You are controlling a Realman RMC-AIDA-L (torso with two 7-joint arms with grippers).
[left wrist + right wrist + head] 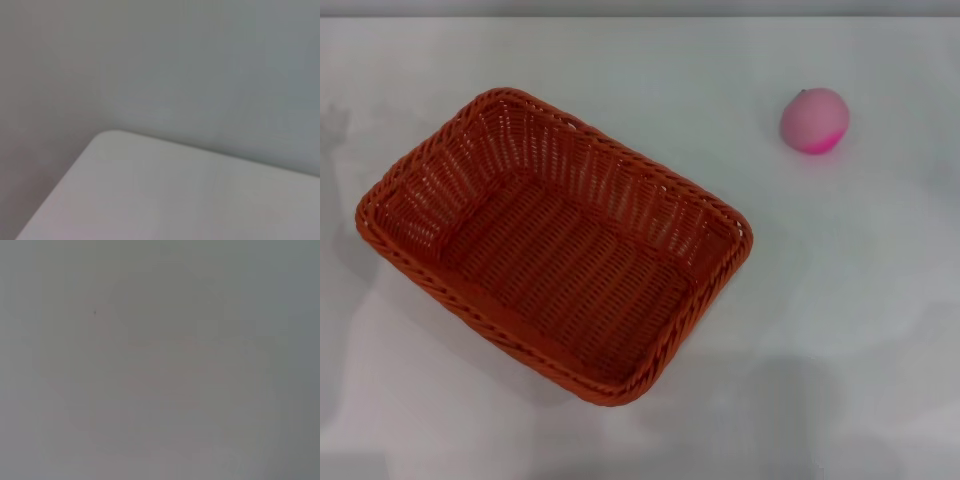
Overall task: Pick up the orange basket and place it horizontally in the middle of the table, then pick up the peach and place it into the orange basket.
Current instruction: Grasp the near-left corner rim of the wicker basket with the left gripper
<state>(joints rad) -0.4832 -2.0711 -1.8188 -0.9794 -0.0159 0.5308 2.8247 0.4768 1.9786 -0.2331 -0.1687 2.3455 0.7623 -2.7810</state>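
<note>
Neither claw shows; large orange woven basket (555,243) sits skewed toward the white table's (860,300) left edge, small pink peach (814,121) far-right, both unmoved.

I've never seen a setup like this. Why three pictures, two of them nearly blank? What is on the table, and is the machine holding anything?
It is a two-armed robot with three cameras. The head camera looks down on the white table, where an empty orange basket lies at a slant, and a pink peach sits apart, toward the robot's right. The other two cameras ride on the wrists: the left one sees only a table corner, the right one just a blank grey surface. No claw shows in any picture, and nothing is touching the basket or peach.
</note>
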